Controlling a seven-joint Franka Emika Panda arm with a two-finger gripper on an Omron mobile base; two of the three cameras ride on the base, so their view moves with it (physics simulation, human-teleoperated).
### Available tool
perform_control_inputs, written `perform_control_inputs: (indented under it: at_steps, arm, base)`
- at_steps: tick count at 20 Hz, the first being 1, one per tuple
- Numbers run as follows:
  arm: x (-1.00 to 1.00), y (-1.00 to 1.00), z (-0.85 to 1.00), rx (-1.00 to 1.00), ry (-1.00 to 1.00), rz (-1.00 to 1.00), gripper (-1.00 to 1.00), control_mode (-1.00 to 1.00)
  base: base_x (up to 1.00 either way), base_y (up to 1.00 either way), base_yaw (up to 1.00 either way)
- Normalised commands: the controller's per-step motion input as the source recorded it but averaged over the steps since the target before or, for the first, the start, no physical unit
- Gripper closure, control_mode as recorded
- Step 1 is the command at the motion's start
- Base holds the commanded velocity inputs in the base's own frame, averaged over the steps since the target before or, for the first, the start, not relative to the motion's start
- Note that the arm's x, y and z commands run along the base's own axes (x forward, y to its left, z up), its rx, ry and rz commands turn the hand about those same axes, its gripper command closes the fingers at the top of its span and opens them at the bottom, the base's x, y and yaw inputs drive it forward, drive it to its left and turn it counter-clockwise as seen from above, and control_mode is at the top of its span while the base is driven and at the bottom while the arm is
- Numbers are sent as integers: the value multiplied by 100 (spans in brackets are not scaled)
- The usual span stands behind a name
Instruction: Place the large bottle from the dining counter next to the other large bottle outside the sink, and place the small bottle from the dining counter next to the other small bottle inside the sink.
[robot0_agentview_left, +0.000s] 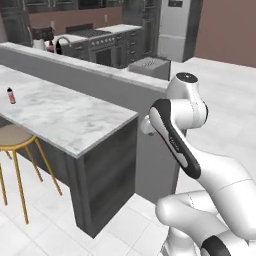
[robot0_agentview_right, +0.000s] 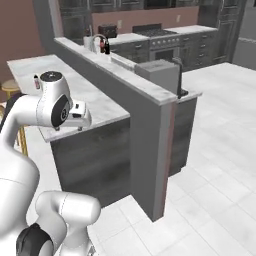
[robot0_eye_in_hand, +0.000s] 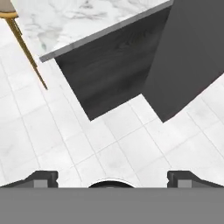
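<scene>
One small bottle (robot0_agentview_left: 10, 95) stands upright on the dining desk (robot0_agentview_left: 75, 117) — a tiny pink-red cylinder with a dark cap and pale band, at nine o'clock in the left base view, well apart from the arm. One gold-legged stool (robot0_agentview_left: 14, 140) sits just below it. At eleven o'clock, on the far desk by the curved tap (robot0_agentview_left: 62, 40), what looks like one near-black bottle (robot0_agentview_left: 58, 48) stands beside a smaller reddish one (robot0_agentview_left: 51, 47) — too small to be sure. The fingers (robot0_eye_in_hand: 43, 178) are spread wide, holding nothing, above the tiled floor (robot0_eye_in_hand: 87, 144).
</scene>
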Motion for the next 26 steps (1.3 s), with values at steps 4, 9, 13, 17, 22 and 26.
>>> perform_control_inputs:
  at_steps: [4, 9, 13, 17, 22, 26]
  arm:
    - [0, 0, 0, 0, 0, 0, -100, 100]
    - [0, 0, 0, 0, 0, 0, -100, 100]
    - [0, 0, 0, 0, 0, 0, -100, 100]
    - [0, 0, 0, 0, 0, 0, -100, 100]
    - [0, 0, 0, 0, 0, 0, -100, 100]
    - [0, 0, 0, 0, 0, 0, -100, 100]
  base:
    - [0, 100, -40]
    - [5, 100, -51]
    - [7, 100, -50]
    - [0, 100, -44]
    - [-27, 100, -33]
    - [-92, 100, -21]
